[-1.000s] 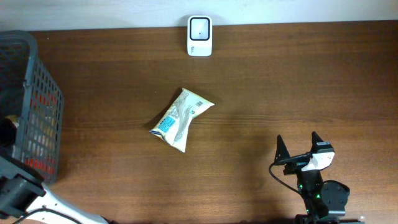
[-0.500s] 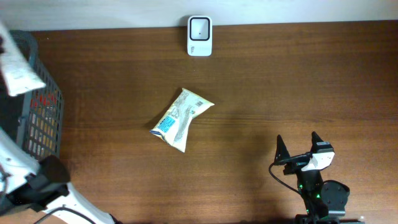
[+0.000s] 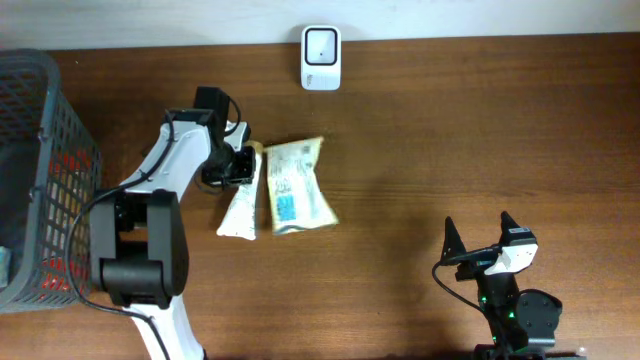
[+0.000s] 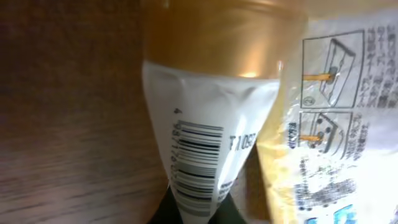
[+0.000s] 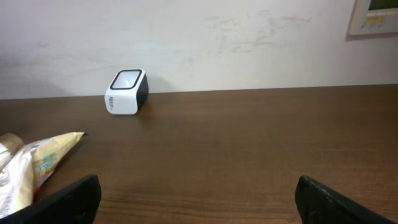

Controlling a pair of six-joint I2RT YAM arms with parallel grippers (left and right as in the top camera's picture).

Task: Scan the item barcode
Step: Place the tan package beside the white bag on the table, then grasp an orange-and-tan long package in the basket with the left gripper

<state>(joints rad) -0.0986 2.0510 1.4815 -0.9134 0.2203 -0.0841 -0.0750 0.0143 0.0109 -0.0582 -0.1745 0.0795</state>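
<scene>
Left tool (image 3: 242, 166) had swung in from the basket (image 3: 70, 150) side; yellow bag (image 3: 296, 185) got knocked round. Tool was clamped shut on the white pouch (image 3: 237, 208), pouch hard against the bag. Needed a clean lift first, then the barcode (image 4: 196, 165) turned at the scanner (image 3: 321, 58). Table (image 3: 450, 130) lay open between; right tool (image 3: 478, 222) gaped empty, well apart.

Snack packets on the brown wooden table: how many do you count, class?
2. A white foil packet is pinched at one end by the left gripper; a yellow printed packet lies close beside it. The grey mesh basket may hide more.
</scene>
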